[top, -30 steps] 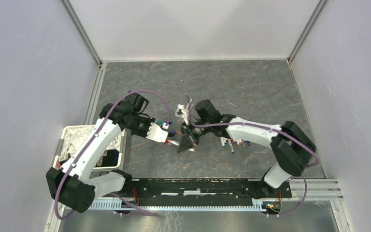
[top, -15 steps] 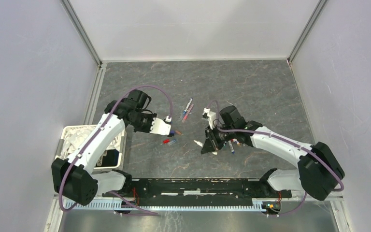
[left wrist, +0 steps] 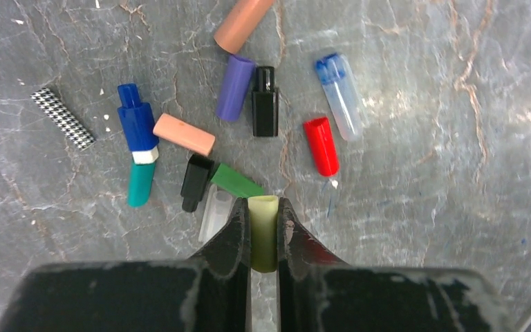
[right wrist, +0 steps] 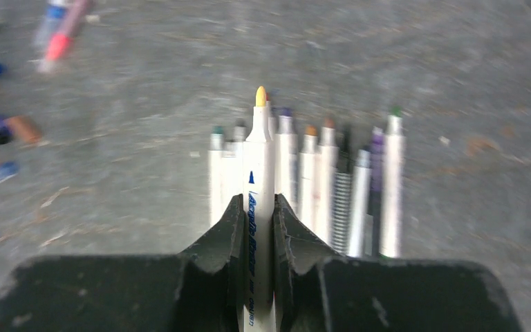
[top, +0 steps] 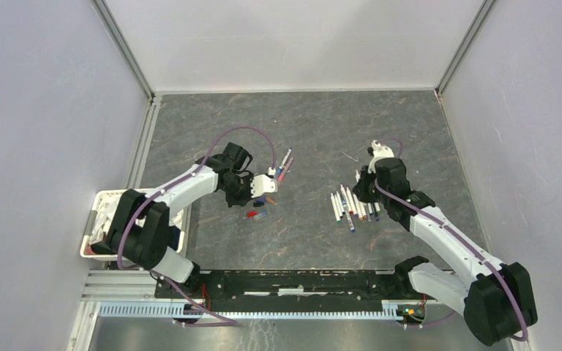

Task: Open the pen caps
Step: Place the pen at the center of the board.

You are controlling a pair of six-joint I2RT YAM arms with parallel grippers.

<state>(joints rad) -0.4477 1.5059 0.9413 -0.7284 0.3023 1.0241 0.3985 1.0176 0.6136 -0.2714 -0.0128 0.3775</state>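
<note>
1. Separation: left gripper [left wrist: 263, 205] and right gripper [right wrist: 257, 202], together a second ago, now well apart; cap judged off.
2. Left clamps the pale yellow cap [left wrist: 263, 235] over the loose pen caps [left wrist: 183, 135].
3. Right clamps the yellow-tipped pen [right wrist: 258, 152] over the row of pens [right wrist: 332, 173].

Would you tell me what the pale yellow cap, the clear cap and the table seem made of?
The pale yellow cap looks like matte, opaque plastic, its mouth hollow and moulded. The clear cap seems see-through plastic, blue showing inside. The table is grey and veined like stone, with soft glare; possibly printed laminate.
</note>
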